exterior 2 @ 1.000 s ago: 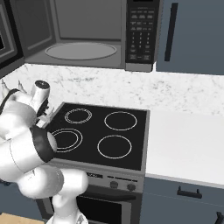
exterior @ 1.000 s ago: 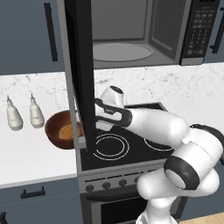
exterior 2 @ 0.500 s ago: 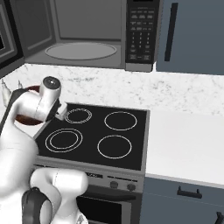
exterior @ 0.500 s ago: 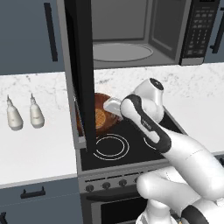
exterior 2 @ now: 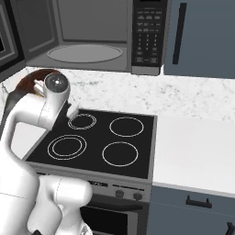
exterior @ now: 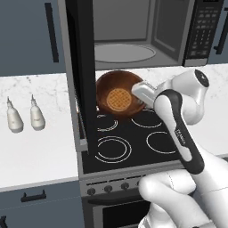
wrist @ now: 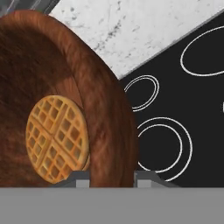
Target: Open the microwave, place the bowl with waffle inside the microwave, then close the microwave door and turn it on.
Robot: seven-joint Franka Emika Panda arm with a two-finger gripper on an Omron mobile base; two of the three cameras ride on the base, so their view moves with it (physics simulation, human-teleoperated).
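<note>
Dark blue-grey cabinet, upper left, with a vertical black handle.

Counter, white marbled stone: two small white bottles standing side by side near its back edge, well left of the stove.

Microwave door: swung fully open, seen edge-on, hanging over the stove's left edge.

Microwave: mounted above the stove, grey interior with a round turntable, keypad panel at right.

Stove: black glass top, four white burner rings.

Bowl: reddish-brown wood, held in the air above the stove's back left burners, below the microwave opening, tilted toward the camera.

Waffle: lying inside the bowl.

Gripper: jaws partly closed, clamped on the bowl's rim.

Right counter: white stone beside the stove.
</note>
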